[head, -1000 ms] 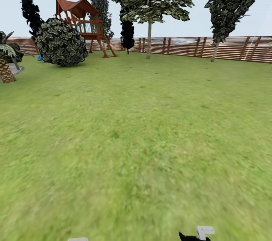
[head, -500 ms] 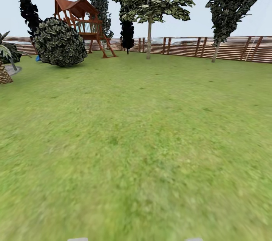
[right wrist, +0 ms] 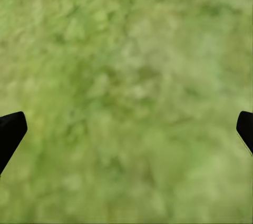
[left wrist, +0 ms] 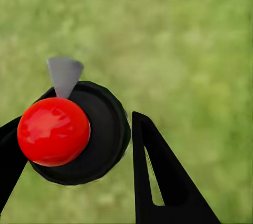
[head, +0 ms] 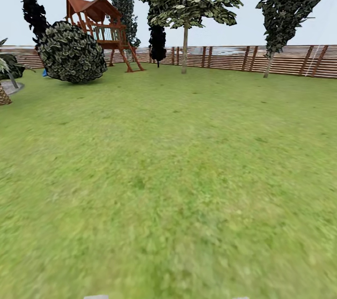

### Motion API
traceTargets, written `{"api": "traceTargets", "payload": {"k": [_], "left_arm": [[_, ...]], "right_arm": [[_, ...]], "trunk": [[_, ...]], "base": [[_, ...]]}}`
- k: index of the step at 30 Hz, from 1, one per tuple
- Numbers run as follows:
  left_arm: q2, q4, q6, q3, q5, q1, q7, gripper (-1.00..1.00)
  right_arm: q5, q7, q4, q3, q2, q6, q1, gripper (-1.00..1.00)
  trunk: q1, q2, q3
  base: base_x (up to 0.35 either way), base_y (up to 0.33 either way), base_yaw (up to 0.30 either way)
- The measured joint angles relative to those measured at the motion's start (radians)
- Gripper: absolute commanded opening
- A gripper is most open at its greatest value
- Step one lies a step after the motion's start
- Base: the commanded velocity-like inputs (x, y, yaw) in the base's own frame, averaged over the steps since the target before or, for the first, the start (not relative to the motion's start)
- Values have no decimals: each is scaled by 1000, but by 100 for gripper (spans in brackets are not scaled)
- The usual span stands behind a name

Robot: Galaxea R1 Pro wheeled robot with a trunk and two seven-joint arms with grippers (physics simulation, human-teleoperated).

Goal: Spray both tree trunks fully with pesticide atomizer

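Observation:
In the left wrist view my left gripper (left wrist: pixel 79 124) is shut on the pesticide atomizer (left wrist: pixel 103 134), seen end-on as a dark round body with a shiny red knob and a small grey wedge-shaped spout. Blurred grass lies behind it. My right gripper (right wrist: pixel 129 124) is open, its black fingers at the far sides of the right wrist view with only grass between them. Grey slivers of fingertips (head: pixel 96 296) peek over the bottom edge of the head view. The garden lawn (head: pixel 168 172) stretches ahead. The task's trees and their trunks are in view.
A brown slat fence (head: pixel 281 60) closes the far side. A red wooden playhouse (head: pixel 100 27) and a round bush (head: pixel 71 53) stand far left, with a palm (head: pixel 3 95) at the left edge. Thin-trunked trees (head: pixel 185 46) (head: pixel 268 62) stand by the fence.
The whole head view has drifted, the palm and bush sliding left: the camera moved. The right gripper tip seen above the bottom edge a second ago has sunk to the edge.

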Motion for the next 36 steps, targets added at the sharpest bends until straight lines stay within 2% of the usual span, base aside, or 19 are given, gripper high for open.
{"api": "traceTargets", "payload": {"k": [13,22,36], "left_arm": [[-5,-5,-1,-1,0,0,-11,-100],[-21,-6,-8,0,-1,0,-11,-100],[-20,-2,-13,3,2,0,-12,-100]], "right_arm": [[0,0,0,0,0,0,0,100],[0,0,0,0,0,0,0,100],[0,0,0,0,0,0,0,100]], "trunk": [[0,0,0],[0,0,0],[0,0,0]], "base": [[339,0,0],[340,0,0],[339,0,0]]}}
